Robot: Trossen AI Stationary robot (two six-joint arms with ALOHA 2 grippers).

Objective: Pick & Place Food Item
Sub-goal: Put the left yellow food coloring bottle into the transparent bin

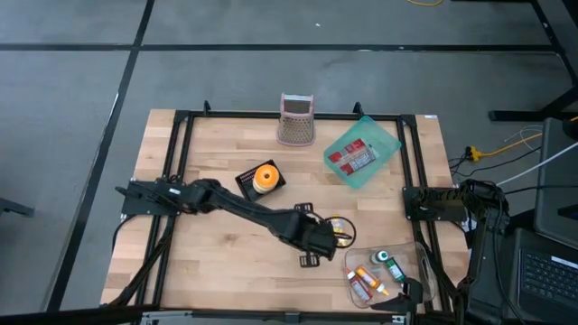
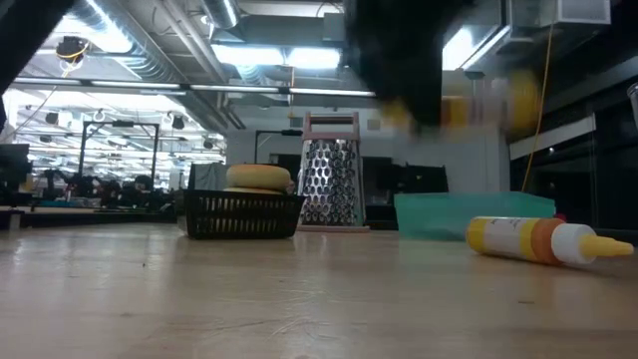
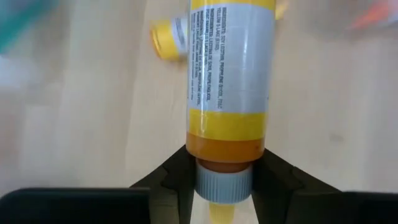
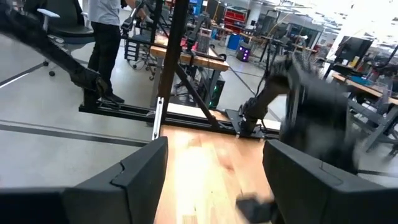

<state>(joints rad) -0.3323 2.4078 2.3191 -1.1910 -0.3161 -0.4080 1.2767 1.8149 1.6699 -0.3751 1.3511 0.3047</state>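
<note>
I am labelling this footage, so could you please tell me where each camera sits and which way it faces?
High view: overhead, looking straight down; both arms show, left gripper over the mustard bottle.
Low view: table height, looking level past the bottle, basket and grater; a dark arm blurs above.
Left wrist view: on the left arm, facing the bottle between its fingers.
Right wrist view: on the parked right arm, facing across the table; open right gripper.
Shared: the bottle appears in the high, low and left wrist views.

Mustard bottle (image 3: pixel 229 81) cut off at the left wrist view's edge, left gripper (image 1: pixel 327 236) hiding most of it from above, small bottles in the clear tray (image 1: pixel 417 255) unreadable
</note>
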